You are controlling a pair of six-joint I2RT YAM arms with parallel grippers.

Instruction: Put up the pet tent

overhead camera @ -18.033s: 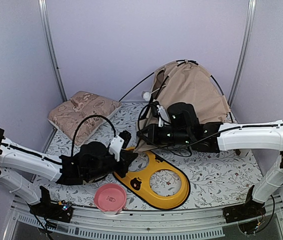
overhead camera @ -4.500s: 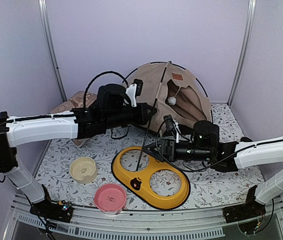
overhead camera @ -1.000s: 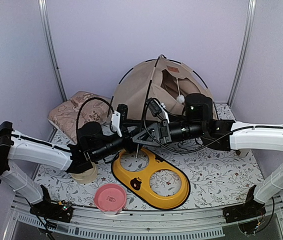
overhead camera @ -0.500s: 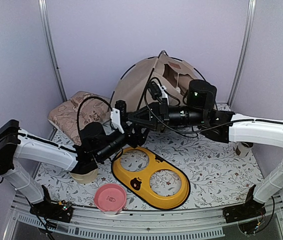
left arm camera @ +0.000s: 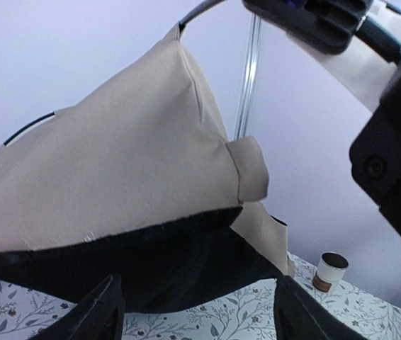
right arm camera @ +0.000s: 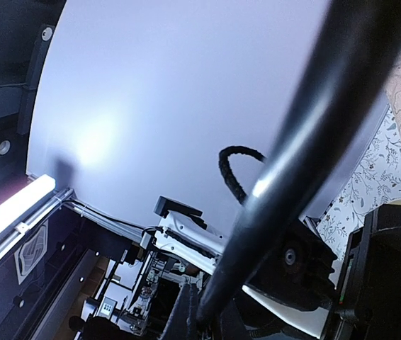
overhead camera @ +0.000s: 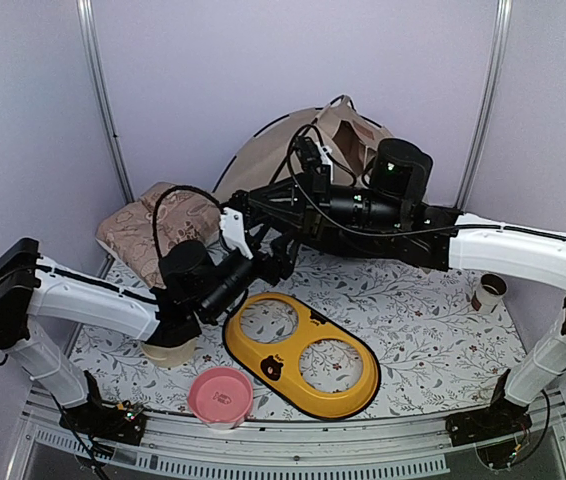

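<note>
The pet tent [overhead camera: 268,160] is tipped up at the back of the table, its beige fabric partly hidden behind my right arm. In the left wrist view its tan wall [left arm camera: 115,163] and black underside [left arm camera: 158,262] hang above the mat. My right gripper [overhead camera: 251,204] reaches left in front of it, shut on a thin black tent pole [right arm camera: 292,156] that runs diagonally out of the fingers [right arm camera: 186,315]. My left gripper [overhead camera: 275,250] sits just below it, tilted up toward the tent. It [left arm camera: 200,322] is open, with nothing between the fingers [left arm camera: 101,312].
A yellow two-hole feeder tray [overhead camera: 303,355] lies at centre front, with a pink bowl [overhead camera: 220,393] near the front edge. A cream bowl [overhead camera: 168,350] sits under my left arm. A floral pillow [overhead camera: 143,225] lies back left. A small cup [overhead camera: 488,292] stands at the right.
My right gripper has risen and swung left with the pole, and the tent has lifted and tipped back. My left gripper has risen, tilted up and opened wide.
</note>
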